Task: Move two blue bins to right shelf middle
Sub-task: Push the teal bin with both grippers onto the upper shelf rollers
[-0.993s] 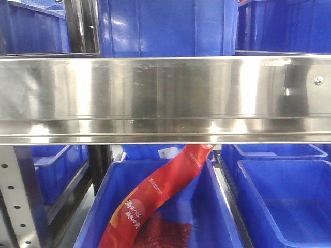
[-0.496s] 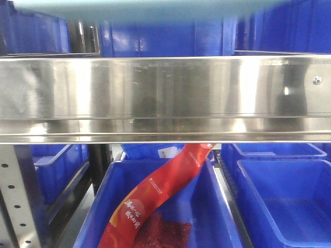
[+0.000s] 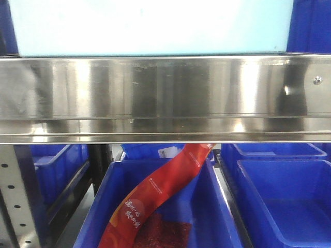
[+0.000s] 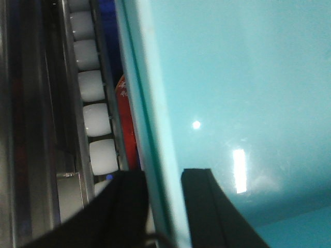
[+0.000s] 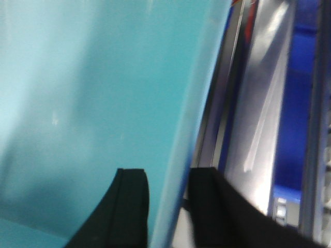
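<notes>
Pale blue bin carried level just above steel front rail of right shelf, long axis across the rack, left gripper and right gripper each clamped over an opposite side wall, equally near.

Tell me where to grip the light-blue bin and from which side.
Grip the light-blue bin by its two thin side walls, each gripper straddling the rim from above, one finger inside, one outside, as the left gripper and right gripper do now.
</notes>
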Available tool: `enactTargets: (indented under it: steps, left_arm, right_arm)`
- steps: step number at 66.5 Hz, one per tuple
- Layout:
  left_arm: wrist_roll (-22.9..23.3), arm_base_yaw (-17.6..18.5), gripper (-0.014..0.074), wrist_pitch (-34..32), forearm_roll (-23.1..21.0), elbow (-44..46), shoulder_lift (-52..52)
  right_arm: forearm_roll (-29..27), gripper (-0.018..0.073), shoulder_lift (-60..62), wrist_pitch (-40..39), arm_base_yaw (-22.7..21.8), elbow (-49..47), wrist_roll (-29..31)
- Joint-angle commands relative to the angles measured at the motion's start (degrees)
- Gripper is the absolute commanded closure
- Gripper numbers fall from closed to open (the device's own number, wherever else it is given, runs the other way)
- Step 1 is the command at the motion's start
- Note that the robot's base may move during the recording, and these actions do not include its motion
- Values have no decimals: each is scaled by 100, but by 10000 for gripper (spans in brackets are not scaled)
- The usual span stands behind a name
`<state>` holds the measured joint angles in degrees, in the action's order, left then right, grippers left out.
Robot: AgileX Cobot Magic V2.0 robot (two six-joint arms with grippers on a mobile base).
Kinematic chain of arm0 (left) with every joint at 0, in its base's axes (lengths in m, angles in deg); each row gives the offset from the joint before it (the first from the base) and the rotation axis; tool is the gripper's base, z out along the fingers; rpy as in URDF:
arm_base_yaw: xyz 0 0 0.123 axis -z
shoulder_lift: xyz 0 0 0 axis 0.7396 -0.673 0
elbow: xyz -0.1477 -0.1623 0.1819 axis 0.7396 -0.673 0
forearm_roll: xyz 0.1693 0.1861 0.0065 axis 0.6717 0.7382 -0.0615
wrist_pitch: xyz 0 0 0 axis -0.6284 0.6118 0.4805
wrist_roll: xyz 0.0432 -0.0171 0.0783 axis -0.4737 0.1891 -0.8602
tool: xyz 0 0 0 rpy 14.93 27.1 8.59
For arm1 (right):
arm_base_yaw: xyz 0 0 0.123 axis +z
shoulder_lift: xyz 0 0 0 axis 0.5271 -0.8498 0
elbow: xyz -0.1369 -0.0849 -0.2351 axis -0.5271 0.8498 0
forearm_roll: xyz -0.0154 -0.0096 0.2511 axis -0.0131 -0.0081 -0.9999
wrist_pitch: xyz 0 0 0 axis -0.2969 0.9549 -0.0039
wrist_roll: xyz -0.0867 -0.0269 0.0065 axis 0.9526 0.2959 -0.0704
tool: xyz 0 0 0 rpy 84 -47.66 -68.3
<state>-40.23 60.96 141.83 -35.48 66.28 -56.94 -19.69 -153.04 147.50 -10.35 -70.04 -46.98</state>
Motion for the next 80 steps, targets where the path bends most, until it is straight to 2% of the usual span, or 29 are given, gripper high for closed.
enactTargets:
  steps: [1,5,10,14,27,32,36,44,50,52,60,68,80]
  left_arm:
    - [-88,17,298,-229,-53,59,90]
    - [-88,17,167,-229,-53,59,90]
    - [-88,17,48,-229,-53,59,117]
    - [-88,17,-20,-218,-53,80,143]
    - [-88,17,19,-115,-53,209,464]
    - [-88,17,69,-127,-53,208,744]
    - [-88,17,166,-141,-11,208,961]
    - [-88,17,486,-157,235,127,1407]
    - [-88,17,709,-168,388,-46,1701]
    - [-88,17,706,-182,429,-143,1791]
    - [-25,17,708,-465,596,-711,2277]
    - [166,6,708,-1057,757,-1655,2946]
    - [166,6,708,-2207,757,-3288,4142]
  right_arm:
    - [127,258,58,-217,-41,-18,53]
    - [127,95,58,-207,-41,-31,53]
    - [127,-20,83,-196,-41,-55,53]
    - [127,-8,154,-196,-41,-55,53]
    - [179,62,603,-393,-41,-55,53]
    - [240,157,895,-479,-41,-55,53]
    - [324,265,1125,-533,-41,-55,53]
    - [655,549,1596,-558,-41,41,53]
    - [758,704,1935,-633,-41,290,53]
    - [766,725,2038,-678,-41,427,53]
    - [782,721,2572,-1015,-41,1132,53]
    - [785,721,3158,-1584,-41,2144,53]
    - [785,721,4201,-2553,-41,3795,53]
